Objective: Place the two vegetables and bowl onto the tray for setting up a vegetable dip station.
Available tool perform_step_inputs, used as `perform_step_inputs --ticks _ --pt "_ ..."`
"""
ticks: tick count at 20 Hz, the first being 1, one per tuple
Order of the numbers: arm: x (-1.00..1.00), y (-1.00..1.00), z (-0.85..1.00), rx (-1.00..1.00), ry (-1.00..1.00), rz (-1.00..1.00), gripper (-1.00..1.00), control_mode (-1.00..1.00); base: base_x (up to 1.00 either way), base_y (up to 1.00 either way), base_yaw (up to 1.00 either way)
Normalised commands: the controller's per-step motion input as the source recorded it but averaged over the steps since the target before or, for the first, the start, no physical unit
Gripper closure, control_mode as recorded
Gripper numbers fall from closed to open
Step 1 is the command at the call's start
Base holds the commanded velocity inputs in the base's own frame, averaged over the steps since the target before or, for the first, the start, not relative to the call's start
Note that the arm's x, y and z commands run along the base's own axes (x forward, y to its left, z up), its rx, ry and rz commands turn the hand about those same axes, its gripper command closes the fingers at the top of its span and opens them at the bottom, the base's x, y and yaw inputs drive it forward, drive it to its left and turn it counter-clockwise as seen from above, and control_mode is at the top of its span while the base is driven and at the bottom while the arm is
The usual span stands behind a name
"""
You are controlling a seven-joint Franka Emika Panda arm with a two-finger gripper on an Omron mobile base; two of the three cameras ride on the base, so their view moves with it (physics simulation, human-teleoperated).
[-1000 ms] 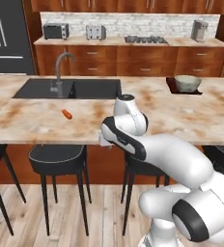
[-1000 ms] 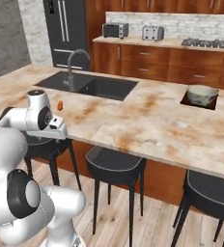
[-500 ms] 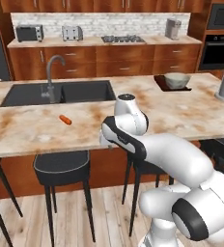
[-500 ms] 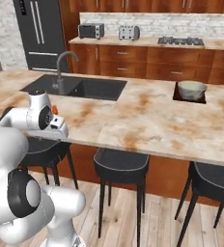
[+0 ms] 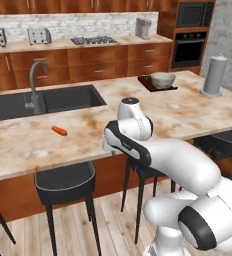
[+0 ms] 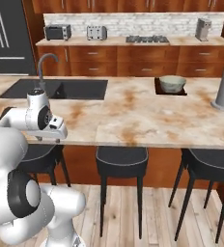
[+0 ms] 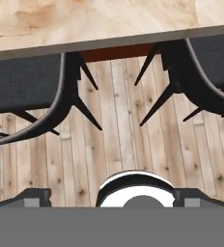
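1. The white arm is folded low at the near edge of the counter (image 5: 188, 112), with its wrist hanging just off that edge above the bar stools (image 6: 121, 161).
2. The tool (image 6: 56, 136) points down toward the wooden floor (image 7: 119, 140). Its jaws stand apart and hold nothing. In the hand view the fingertips (image 7: 34, 198) barely clear the bottom of the picture, so their exact spread is hard to judge by eye.
3. The hand view looks down past the counter lip onto two dark stool seats and the plank floor between them.
4. The carrot (image 5: 59, 131) lies alone on the marbled counter, in front of the sink (image 5: 43, 102) and to the left of the arm, well apart from the tool.
5. The bowl (image 5: 163, 79) sits on the tray (image 5: 147, 84) at the far side of the counter, to the right of the sink. The bowl covers most of the dark board.
6. The carrot is well apart from the tray, with the arm's wrist between them in the left base view.
7. A tall grey cylinder (image 5: 214, 75) stands upright on the counter's right end, near the tray but not touching it.
8. A curved faucet (image 5: 35, 82) rises at the sink's near rim.
9. The back wall run carries a cooktop (image 6: 145, 38) and small appliances.
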Motion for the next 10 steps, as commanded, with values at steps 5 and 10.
perform_step_inputs --ticks 5,10 --pt "0.0 0.0 0.0 0.0 0.0 0.0 -1.0 1.0 0.0 0.56 -0.32" --pt "0.0 0.0 0.0 0.0 0.0 0.0 -1.0 1.0 -0.11 0.62 -0.13"
